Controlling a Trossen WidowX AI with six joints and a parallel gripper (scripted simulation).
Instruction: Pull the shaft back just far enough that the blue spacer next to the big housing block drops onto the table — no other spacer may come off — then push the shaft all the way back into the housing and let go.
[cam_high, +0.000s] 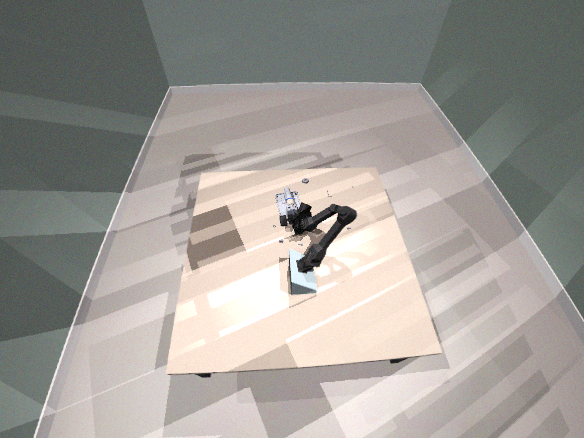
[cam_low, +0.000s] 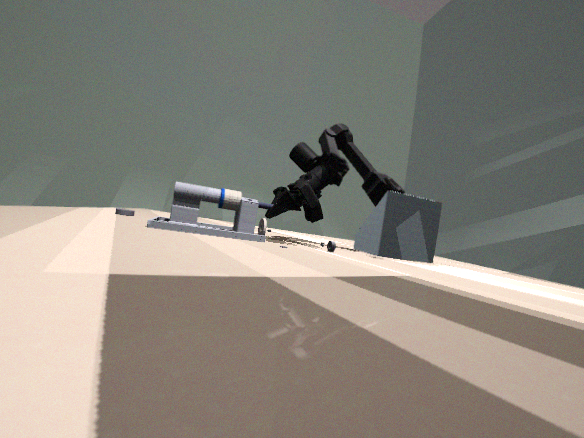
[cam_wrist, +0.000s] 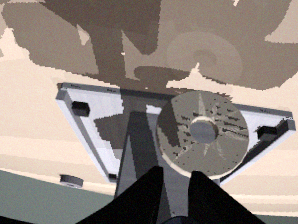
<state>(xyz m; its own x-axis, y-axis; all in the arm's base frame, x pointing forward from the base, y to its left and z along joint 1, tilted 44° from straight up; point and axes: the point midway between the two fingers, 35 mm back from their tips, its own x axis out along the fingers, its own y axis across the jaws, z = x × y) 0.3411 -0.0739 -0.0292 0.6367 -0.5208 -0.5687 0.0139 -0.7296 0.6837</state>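
A black parallel-jaw gripper (cam_high: 298, 231) (cam_low: 270, 212) (cam_wrist: 176, 177) pinches the dark blue round shaft (cam_low: 265, 205) as the thin blue ring spacer (cam_low: 222, 198) sits against the grey housing block (cam_low: 186, 200); overpulling could drop the cream spacer (cam_low: 232, 199) too.

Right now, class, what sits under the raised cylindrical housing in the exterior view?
A grey support block stands under the housing, on a flat base plate. Whatever lies behind that block is covered; the housing's inside cannot be seen either.

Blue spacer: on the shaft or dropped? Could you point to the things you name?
On. The exterior view shows the blue spacer (cam_low: 222, 198) up between the big housing block (cam_low: 192, 193) and cream spacers.
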